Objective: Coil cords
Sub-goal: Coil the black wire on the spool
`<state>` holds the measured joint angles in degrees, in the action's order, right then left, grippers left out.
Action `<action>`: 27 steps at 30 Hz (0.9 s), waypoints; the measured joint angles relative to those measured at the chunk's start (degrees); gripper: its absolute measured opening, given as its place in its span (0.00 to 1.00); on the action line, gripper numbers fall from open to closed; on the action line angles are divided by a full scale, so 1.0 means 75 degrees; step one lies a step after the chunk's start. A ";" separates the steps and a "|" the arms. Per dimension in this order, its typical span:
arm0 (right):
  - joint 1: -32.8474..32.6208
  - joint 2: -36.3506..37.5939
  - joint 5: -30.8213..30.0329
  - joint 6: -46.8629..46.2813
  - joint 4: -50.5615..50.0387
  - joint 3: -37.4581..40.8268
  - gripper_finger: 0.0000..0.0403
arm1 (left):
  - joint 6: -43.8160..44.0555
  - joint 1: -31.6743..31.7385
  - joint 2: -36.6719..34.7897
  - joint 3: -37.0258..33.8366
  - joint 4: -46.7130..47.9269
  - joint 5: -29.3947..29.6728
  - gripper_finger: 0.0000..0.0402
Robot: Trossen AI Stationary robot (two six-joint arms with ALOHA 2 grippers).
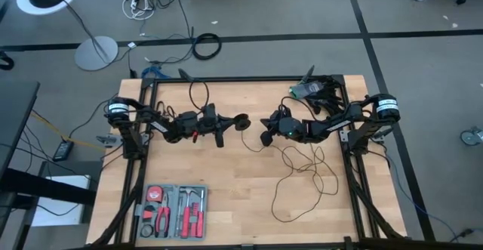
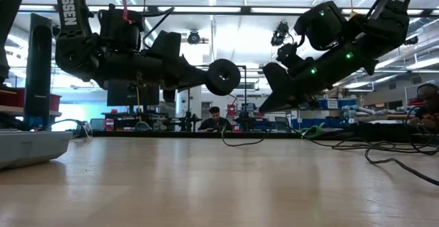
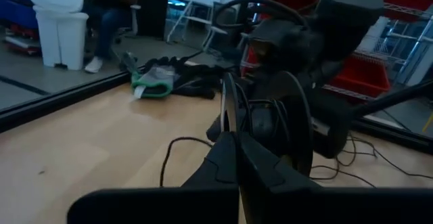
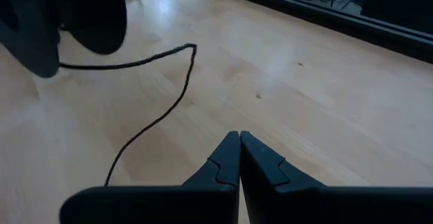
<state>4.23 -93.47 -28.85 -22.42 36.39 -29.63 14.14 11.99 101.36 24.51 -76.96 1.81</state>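
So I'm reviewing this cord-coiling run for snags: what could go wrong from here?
The left gripper holds the puck edge-on in the air between shut fingers; it could slip out or twist. The thin wire lies in loose crossing loops on the table, so pulling may knot it. The right gripper, shut and seemingly empty, hangs close by, so the arms could bump.

Thin black cord (image 1: 302, 167) lies in loose loops on the table, its round puck (image 1: 241, 121) raised.
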 joint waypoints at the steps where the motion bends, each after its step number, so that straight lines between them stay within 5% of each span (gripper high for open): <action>1: 0.0000 -0.0004 -0.0002 -0.0074 0.0118 0.0000 0.02 | 0.0031 0.0000 0.0000 0.0000 0.0007 -0.0001 0.00; 17: 0.0003 -0.0670 -0.0002 -0.0525 0.1043 0.0000 0.02 | 0.0154 0.0000 -0.0474 0.0000 0.0176 0.0028 0.00; 27: -0.0052 -0.2884 0.0573 0.0053 0.4608 -0.0258 0.10 | -0.0056 0.0000 -0.1157 0.0003 0.1221 0.0034 0.00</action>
<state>3.84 -115.10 -24.55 -22.02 70.95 -31.56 13.72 11.99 92.68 24.53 -67.80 2.07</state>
